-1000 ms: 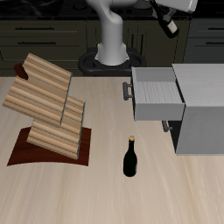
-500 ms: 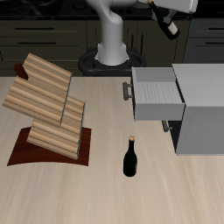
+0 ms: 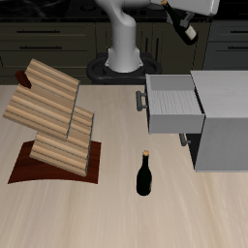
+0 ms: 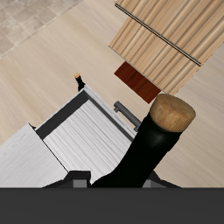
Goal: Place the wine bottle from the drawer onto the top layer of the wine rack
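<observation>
The wine bottle (image 4: 144, 149) is held aloft, pinched in the gripper (image 3: 187, 21) high above the back of the tabletop (image 3: 116, 208), its cork top (image 4: 172, 112) projecting beyond the fingers. Rigid, smooth glass is judged moderately heavy, slippery and breakable; a firm hold on the body is advised. Below, the drawer (image 3: 172, 104) is seen open, its ribbed floor bare. The top layer of the wine rack (image 3: 53, 80) lies well apart from the held bottle. A second bottle (image 3: 144, 175) is seen upright near the tabletop's middle.
</observation>
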